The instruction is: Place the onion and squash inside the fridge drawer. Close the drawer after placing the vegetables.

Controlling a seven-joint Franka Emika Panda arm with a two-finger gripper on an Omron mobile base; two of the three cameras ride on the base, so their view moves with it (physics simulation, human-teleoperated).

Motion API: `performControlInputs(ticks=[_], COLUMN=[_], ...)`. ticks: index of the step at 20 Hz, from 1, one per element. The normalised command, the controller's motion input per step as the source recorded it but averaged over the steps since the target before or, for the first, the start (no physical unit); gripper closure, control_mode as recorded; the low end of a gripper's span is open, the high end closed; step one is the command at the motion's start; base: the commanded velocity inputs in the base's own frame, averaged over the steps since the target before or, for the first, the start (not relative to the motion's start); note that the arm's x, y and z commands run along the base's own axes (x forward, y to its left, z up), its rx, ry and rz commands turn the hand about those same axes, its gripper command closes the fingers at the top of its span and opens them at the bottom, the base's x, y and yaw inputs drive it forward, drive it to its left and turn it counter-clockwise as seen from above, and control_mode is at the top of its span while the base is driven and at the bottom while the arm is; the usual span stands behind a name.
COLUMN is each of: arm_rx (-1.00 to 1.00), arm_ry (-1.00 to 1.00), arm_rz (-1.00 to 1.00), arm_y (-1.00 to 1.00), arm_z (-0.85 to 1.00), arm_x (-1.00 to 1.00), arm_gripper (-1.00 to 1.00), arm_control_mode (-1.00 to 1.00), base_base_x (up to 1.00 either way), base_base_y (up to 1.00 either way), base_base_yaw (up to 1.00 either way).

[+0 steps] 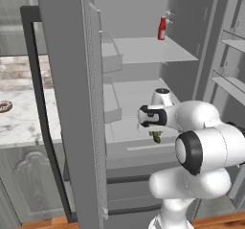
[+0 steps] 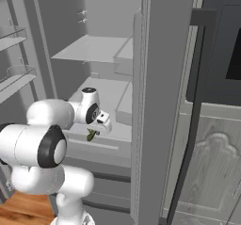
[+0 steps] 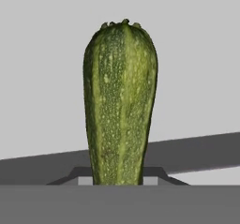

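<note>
Right now your arm reaches forward into the open fridge, its gripper pointing down and clamped on the squash, which hangs just above the fridge drawer. Up on a shelf you have a red bottle.

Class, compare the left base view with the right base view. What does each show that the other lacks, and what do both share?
Left base view alone: a red bottle on an upper fridge shelf, and a donut on the marble counter beside the fridge.

Right base view alone: a dark appliance panel past the fridge door.

Both: the white arm reaching into the open fridge, its gripper pointing down with the squash hanging from it above the fridge drawer.
</note>
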Motion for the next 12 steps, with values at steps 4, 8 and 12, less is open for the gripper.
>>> performControlInputs(ticks=[4, 8, 12], arm_rx=[-0.09, -0.09, -0.02], arm_ry=[0.02, 0.0, 0.0], arm_rz=[0.14, 0.16, 0.15], arm_y=[0.0, 0.0, 0.0], arm_z=[-0.45, -0.57, -0.34], arm_x=[-0.63, -1.0, -1.0], arm_gripper=[1.0, 1.0, 1.0], arm_control_mode=[-1.0, -1.0, -1.0], base_base_x=[0.0, 0.0, 0.0], base_base_y=[0.0, 0.0, 0.0], base_base_yaw=[0.0, 0.0, 0.0])
